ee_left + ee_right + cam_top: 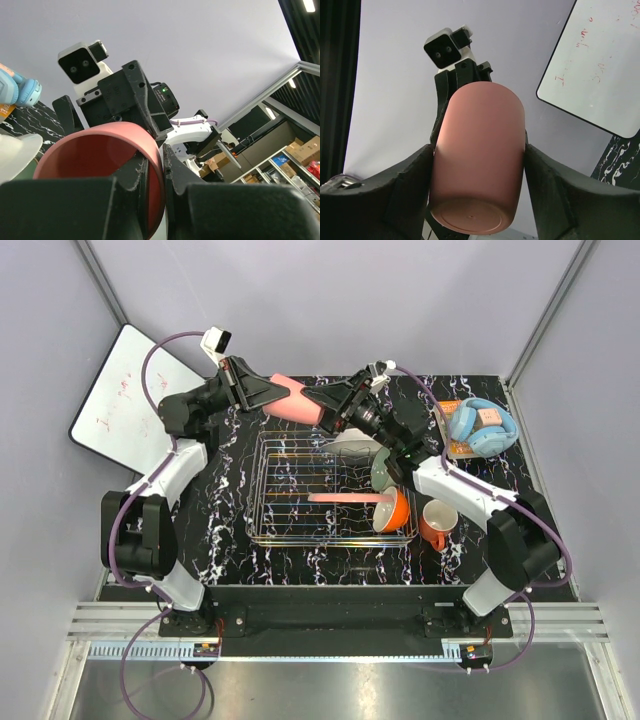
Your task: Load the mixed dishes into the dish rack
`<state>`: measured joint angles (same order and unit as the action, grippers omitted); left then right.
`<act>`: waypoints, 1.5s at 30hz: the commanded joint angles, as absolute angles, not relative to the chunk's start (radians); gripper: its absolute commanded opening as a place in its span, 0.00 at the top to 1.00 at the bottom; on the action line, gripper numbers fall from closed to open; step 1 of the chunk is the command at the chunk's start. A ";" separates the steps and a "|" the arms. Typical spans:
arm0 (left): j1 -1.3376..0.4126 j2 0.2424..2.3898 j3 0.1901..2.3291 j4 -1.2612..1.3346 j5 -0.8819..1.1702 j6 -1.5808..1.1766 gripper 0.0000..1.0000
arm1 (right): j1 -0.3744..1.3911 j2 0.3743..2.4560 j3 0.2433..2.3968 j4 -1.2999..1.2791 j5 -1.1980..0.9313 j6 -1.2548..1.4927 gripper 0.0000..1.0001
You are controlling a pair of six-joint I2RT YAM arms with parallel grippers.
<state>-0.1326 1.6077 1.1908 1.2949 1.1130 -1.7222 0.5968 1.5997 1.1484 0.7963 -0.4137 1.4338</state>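
The small pink cup (296,400) is held in the air over the back edge of the dish rack (272,525), between both grippers. My left gripper (268,393) is shut on its rim (155,165), one finger inside and one outside. My right gripper (328,406) is closed on the cup's body (480,145), with a pad touching each side. In the rack lie the pink plate (350,498) and the orange bowl (393,512). The mint-green bowl (383,470) and white plate (355,445) sit at its right back. The orange mug (436,524) stands right of the rack.
The light-blue headphones (483,425) lie at the back right on an orange card. A white board (125,400) leans at the back left, off the black marbled table (240,560). Grey walls enclose the back and both sides.
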 commanded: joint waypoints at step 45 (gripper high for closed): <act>0.216 1.467 1.221 -0.592 0.581 0.073 0.01 | 0.719 2.179 2.636 -1.201 -0.025 0.299 1.00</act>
<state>0.2096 1.5116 1.2484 -0.5640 0.6086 0.0090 0.6975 2.0407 2.3695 -0.9447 -0.1417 0.4137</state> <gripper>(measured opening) 0.988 0.713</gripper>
